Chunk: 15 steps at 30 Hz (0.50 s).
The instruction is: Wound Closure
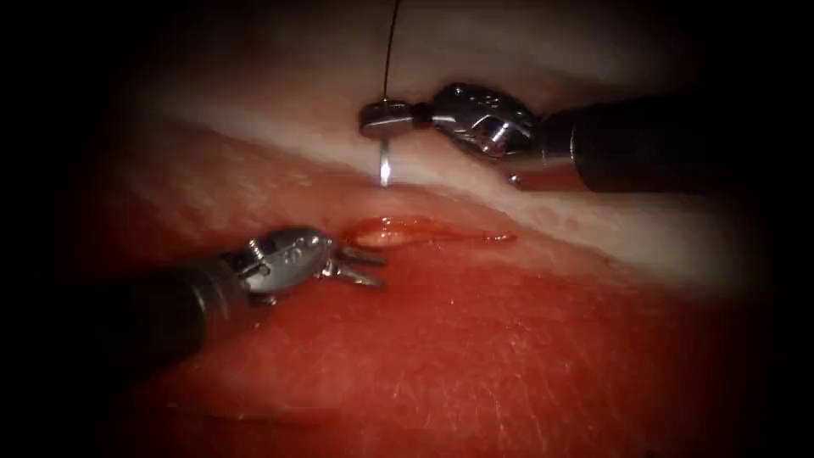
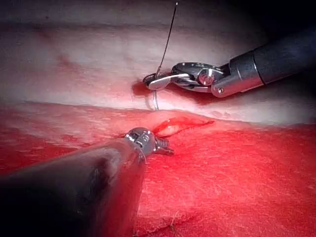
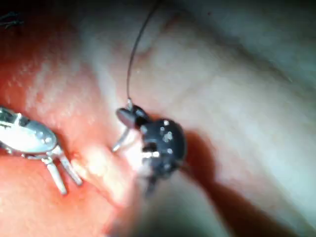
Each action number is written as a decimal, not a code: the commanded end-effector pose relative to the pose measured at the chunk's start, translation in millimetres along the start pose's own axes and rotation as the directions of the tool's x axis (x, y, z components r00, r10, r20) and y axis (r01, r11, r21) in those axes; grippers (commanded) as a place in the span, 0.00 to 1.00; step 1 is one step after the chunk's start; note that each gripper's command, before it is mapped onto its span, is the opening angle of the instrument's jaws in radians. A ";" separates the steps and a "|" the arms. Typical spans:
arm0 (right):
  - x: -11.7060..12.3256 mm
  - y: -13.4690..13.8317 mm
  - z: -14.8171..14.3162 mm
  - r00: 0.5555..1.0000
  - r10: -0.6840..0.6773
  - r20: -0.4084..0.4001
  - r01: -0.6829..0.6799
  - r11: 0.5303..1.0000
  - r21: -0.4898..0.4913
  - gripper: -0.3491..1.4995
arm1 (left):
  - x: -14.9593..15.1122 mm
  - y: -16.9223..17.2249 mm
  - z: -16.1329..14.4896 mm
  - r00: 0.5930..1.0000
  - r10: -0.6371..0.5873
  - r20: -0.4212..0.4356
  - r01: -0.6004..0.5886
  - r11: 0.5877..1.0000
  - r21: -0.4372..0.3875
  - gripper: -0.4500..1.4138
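The tissue (image 1: 509,339) has a short cut (image 1: 424,231) with red fluid in it. My right tool (image 1: 377,119) is shut on the curved needle (image 1: 384,161) near its thread end. The needle hangs point down over the pale tissue just beyond the cut's left end. Its tip reaches the surface, and I cannot tell whether it has entered. Dark thread (image 1: 391,51) rises from the needle's tail out of the picture. My left tool (image 1: 365,265) lies at the cut's left end with its jaws open and nothing in them. In the left wrist view the needle (image 2: 154,101) curves down from the right tool (image 2: 158,81).
A pale band of fat (image 1: 593,220) runs across the tissue behind the cut, and redder tissue (image 1: 475,365) lies in front. The right shaft (image 1: 644,144) crosses over the pale band. The left shaft (image 1: 144,314) lies low over the red tissue.
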 end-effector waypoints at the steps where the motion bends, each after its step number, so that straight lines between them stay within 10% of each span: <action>1: -0.1 0.2 1.2 1.000 0.008 0.000 -0.008 1.000 0.013 0.00 | -0.2 -0.5 0.7 1.000 0.001 -0.001 -0.001 1.000 -0.001 0.20; 15: -0.3 -0.2 1.3 0.996 0.093 0.005 -0.093 0.995 0.048 0.00 | -0.2 -0.5 0.6 1.000 0.001 -0.001 -0.001 1.000 -0.001 0.20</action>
